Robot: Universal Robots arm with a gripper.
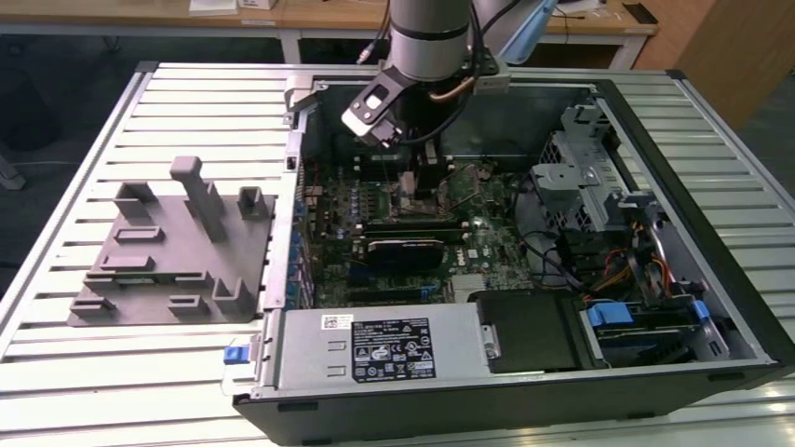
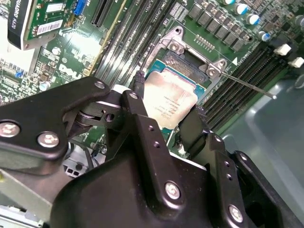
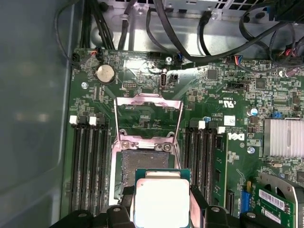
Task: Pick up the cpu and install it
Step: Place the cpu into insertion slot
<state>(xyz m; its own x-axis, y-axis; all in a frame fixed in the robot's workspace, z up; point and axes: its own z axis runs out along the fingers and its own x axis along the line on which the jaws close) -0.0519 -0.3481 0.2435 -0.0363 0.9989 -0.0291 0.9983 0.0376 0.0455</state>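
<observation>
Gripping the cpu [image 3: 161,200] by two opposite edges, your gripper [image 3: 161,206] is closed on it. In both wrist views one of the black fingers [image 2: 192,126] sits against each side of the chip, with its silver top facing up between them.

Judge the chip as light, thin and rigid. It won't flex, but the polished lid looks slippery and the greenish rim gives the fingers very little to bite on. The edges look like the right place to hold it. The underside contacts and the socket's contacts are probably the fragile parts, so a tilt or a scrape would likely do more harm than a firm squeeze.

Just beyond the fingers, the chip covers part of the open socket [image 3: 142,164], and a strip of dark contact field shows beside the hinge. You cannot tell whether the chip touches the socket or hangs just above it. The metal frame [image 3: 148,116] is swung up and back, and the thin lever [image 2: 247,84] stands free.

Memory slots [image 3: 88,161] flank the socket on the green board [image 3: 237,95]. Farther out, the exterior view shows the open case [image 1: 497,410] lying on a slatted table [image 1: 74,372], with a grey block [image 1: 174,251] on the exterior view's left.
</observation>
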